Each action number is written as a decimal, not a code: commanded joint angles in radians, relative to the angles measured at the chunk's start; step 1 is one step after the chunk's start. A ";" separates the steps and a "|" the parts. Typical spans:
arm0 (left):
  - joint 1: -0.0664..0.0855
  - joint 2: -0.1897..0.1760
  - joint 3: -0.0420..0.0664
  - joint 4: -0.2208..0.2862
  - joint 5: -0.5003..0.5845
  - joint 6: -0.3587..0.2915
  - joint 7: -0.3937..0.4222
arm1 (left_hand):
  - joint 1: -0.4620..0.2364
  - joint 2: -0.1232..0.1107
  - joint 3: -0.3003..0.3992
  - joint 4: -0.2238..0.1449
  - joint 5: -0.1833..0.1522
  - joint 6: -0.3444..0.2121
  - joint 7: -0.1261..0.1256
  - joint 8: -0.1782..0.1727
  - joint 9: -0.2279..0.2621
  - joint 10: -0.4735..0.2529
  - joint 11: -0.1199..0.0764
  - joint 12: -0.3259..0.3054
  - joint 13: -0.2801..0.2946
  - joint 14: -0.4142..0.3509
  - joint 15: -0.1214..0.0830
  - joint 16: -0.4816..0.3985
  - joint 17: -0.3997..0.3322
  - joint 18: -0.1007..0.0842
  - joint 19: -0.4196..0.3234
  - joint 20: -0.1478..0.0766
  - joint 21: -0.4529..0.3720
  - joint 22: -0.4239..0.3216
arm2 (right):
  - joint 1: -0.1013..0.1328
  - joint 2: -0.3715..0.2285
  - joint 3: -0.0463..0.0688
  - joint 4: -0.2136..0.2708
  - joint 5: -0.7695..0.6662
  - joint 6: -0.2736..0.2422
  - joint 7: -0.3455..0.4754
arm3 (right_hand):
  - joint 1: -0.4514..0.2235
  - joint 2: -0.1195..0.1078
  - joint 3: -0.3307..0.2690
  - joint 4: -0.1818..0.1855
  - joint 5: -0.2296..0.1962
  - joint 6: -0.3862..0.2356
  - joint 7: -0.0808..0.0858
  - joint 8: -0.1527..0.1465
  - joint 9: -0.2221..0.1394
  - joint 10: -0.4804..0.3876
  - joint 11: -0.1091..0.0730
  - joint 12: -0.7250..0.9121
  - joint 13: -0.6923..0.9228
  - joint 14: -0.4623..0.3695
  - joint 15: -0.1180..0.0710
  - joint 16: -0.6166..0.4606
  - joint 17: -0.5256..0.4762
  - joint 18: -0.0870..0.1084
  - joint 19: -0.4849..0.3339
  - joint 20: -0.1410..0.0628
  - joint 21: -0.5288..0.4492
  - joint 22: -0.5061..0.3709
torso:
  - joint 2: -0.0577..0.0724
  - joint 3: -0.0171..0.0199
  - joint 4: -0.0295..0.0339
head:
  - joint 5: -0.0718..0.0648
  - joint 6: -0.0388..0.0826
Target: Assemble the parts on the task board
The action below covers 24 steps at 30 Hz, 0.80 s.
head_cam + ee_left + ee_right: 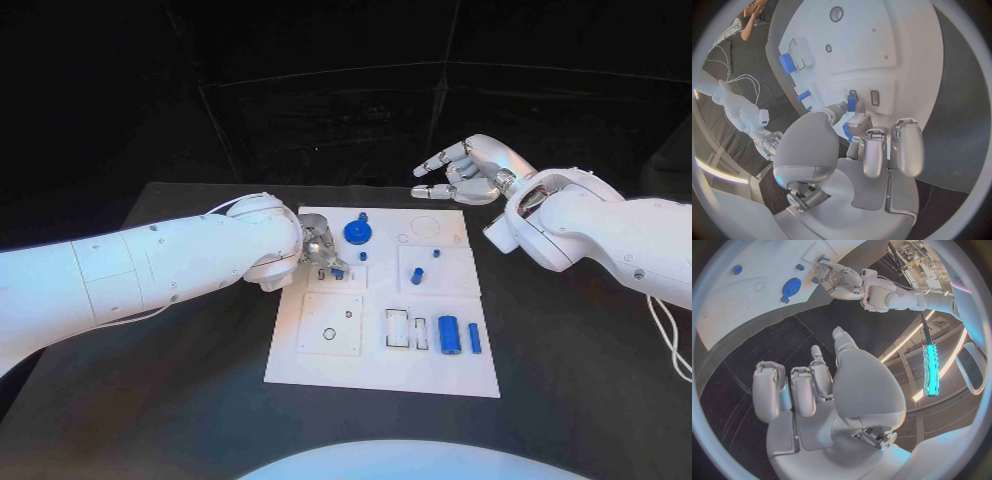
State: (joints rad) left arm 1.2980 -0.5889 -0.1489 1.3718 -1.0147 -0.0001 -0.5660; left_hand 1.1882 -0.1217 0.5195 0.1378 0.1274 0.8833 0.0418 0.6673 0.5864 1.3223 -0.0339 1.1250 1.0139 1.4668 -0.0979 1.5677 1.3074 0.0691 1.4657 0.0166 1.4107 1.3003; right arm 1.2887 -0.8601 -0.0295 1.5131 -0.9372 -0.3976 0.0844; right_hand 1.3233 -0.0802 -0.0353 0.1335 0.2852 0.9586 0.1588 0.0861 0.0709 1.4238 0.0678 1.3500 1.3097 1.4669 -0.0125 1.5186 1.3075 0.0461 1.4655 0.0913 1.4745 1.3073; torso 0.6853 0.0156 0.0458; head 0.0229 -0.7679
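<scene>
The white task board (329,352) lies in the middle of the black table. My left hand (320,248) is low over its far left part and pinches a small blue part (851,104) between thumb and a finger, close above two small slots (874,97). A blue gear (358,235) sits just beyond that hand. Short blue pegs (417,275) stand mid-board. A blue cylinder (449,333) and a thin blue bar (475,338) lie near the front right. My right hand (469,170) hangs off the board's far right corner, fingers loosely bent and apart, holding nothing.
Rectangular recesses (397,328) and a round hole (329,333) mark the board's near half. A faint ring (423,225) is at its far right. Black table (173,400) surrounds the board on all sides. In the right wrist view my left hand (839,277) appears over the board.
</scene>
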 commanded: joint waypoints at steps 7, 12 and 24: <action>-0.001 -0.003 0.000 0.000 -0.015 0.048 -0.025 | 0.010 0.000 0.177 -0.169 0.003 0.004 0.002 0.004 0.001 0.008 0.002 0.001 0.000 0.104 0.007 0.003 0.263 -0.015 0.010 0.002 0.003 0.002 | 0.002 0.002 0.001 0.000 0.003 0.008 0.013 | 0.003 0.010 -0.006 -0.003 0.005 0.003 -0.006 0.005 0.001 -0.005 -0.002 -0.005 0.076 0.076 0.003 -0.007 0.146 0.001 0.004 0.005 -0.005 0.039 | 0.000 0.0002 0.0002 | 0.002 -0.003; -0.001 -0.003 0.000 0.001 -0.015 0.060 -0.027 | 0.008 -0.002 0.180 -0.171 0.004 0.006 0.002 0.005 0.002 0.010 0.002 0.003 0.002 0.104 0.006 0.003 0.263 -0.015 0.011 0.002 0.004 0.004 | 0.002 0.003 0.001 -0.001 0.003 0.009 0.013 | 0.003 0.010 -0.006 -0.003 0.005 0.003 -0.006 0.005 0.001 -0.005 -0.002 -0.005 0.076 0.076 0.003 -0.007 0.146 0.001 0.004 0.005 -0.005 0.039 | 0.000 -0.0001 0.0008 | 0.001 -0.004; -0.001 -0.001 0.000 -0.007 -0.014 0.062 -0.028 | -0.022 -0.011 0.181 -0.161 0.003 0.019 -0.006 0.011 0.006 0.020 -0.003 0.012 0.010 0.104 0.004 0.003 0.263 -0.016 0.014 0.000 0.007 0.011 | 0.002 0.004 0.001 -0.002 0.003 0.010 0.014 | 0.003 0.010 -0.006 -0.003 0.005 0.003 -0.006 0.005 0.001 -0.005 -0.002 -0.005 0.076 0.076 0.003 -0.007 0.146 0.001 0.004 0.005 -0.005 0.039 | 0.000 0.0007 0.0001 | 0.003 -0.004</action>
State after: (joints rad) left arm 1.2981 -0.5894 -0.1473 1.3678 -1.0200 0.0423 -0.5795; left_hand 1.1771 -0.1298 0.5275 0.1437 0.1278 0.8955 0.0358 0.6741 0.5906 1.3345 -0.0391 1.1338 1.0229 1.4668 -0.0979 1.5677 1.3074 0.0691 1.4657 0.0165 1.4124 1.3082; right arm 1.2886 -0.8567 -0.0295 1.5106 -0.9369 -0.3932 0.0889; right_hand 1.3233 -0.0802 -0.0353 0.1335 0.2852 0.9586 0.1588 0.0861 0.0709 1.4238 0.0678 1.3501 1.3097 1.4669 -0.0125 1.5186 1.3073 0.0461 1.4655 0.0913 1.4745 1.3073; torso 0.6853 0.0157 0.0469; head 0.0258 -0.7723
